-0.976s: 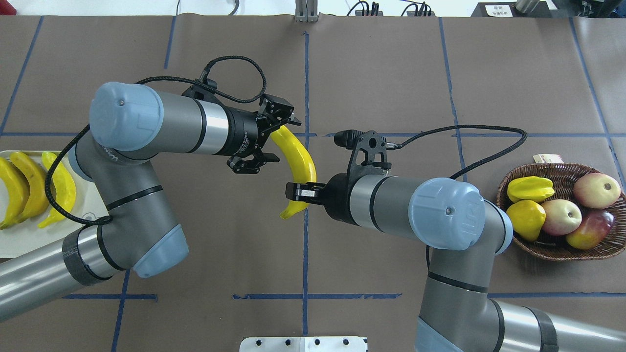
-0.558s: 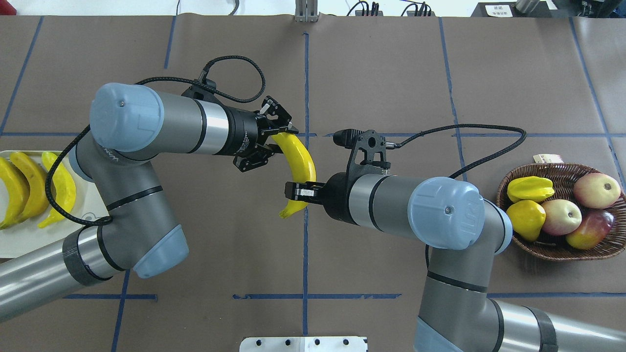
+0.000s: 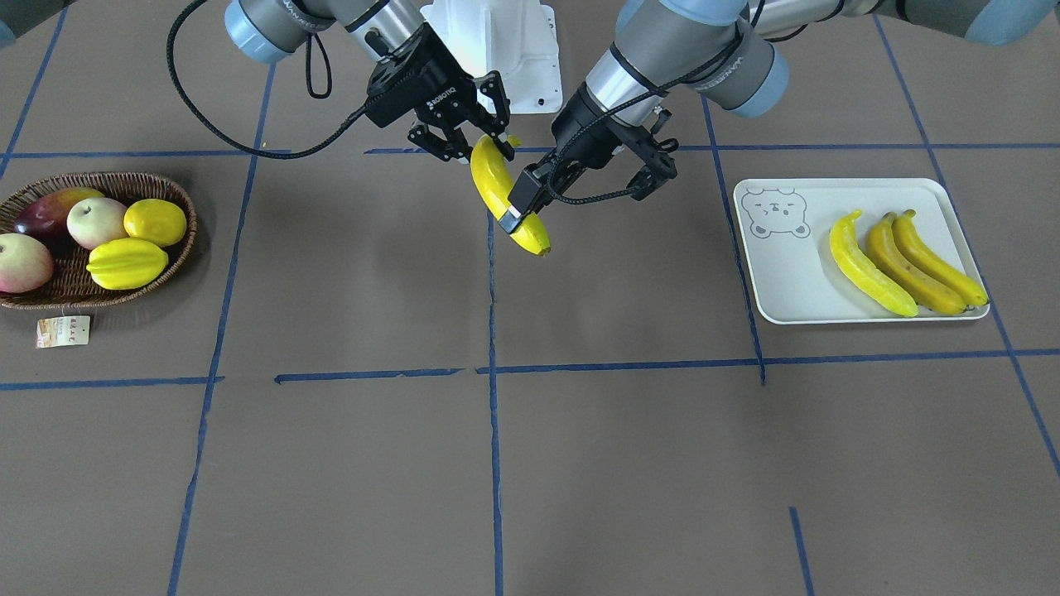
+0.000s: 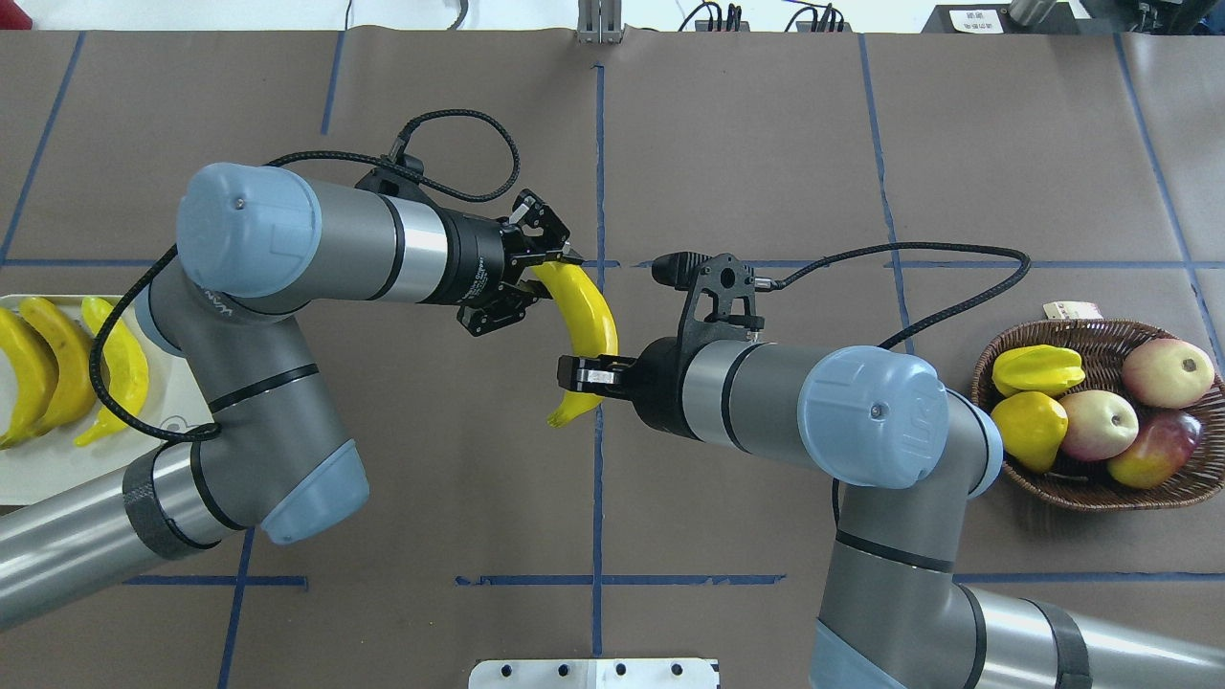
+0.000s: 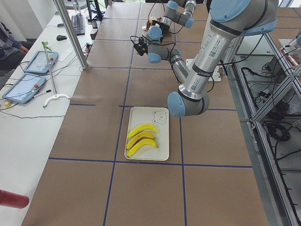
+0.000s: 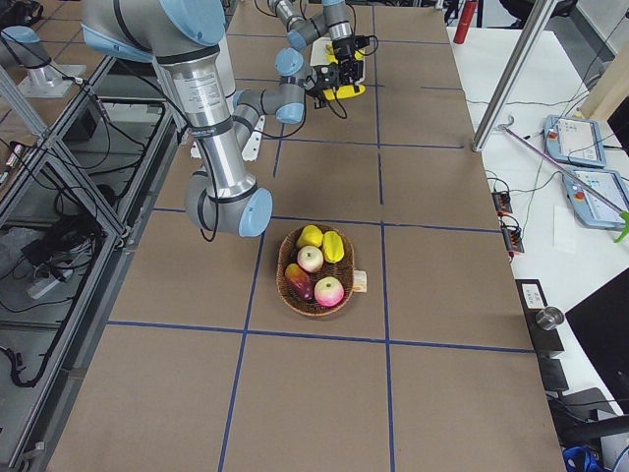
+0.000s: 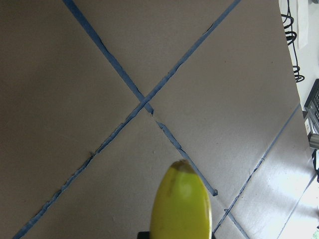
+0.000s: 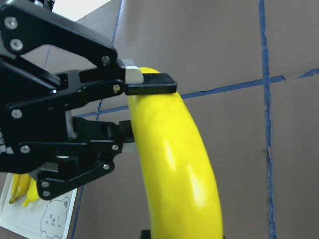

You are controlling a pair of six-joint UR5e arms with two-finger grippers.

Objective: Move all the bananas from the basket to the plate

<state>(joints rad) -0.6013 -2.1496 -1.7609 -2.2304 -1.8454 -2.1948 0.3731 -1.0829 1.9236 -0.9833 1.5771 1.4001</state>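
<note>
One yellow banana [image 4: 591,321] hangs in the air over the table's middle, held at both ends. My left gripper [image 4: 547,275] is shut on its far end; this also shows in the front view [image 3: 519,209] and in the right wrist view [image 8: 139,109]. My right gripper [image 4: 580,374] is shut on its near end, also seen in the front view [image 3: 479,136]. The banana's tip [image 7: 182,204] fills the bottom of the left wrist view. Three bananas [image 3: 903,261] lie side by side on the bear-print plate [image 3: 778,273] at my far left [image 4: 38,469]. The wicker basket [image 4: 1091,488] at my far right holds no banana.
The basket [image 3: 50,294] holds a starfruit [image 3: 126,262], a round yellow fruit [image 3: 155,221] and several apples. Its paper tag [image 3: 62,329] lies beside it. Blue tape lines cross the brown table. The white robot base [image 3: 497,41] stands at the near edge.
My left gripper, open around the banana's far end a second ago, has shut on it. The right gripper has kept its hold, and the banana has barely moved.
</note>
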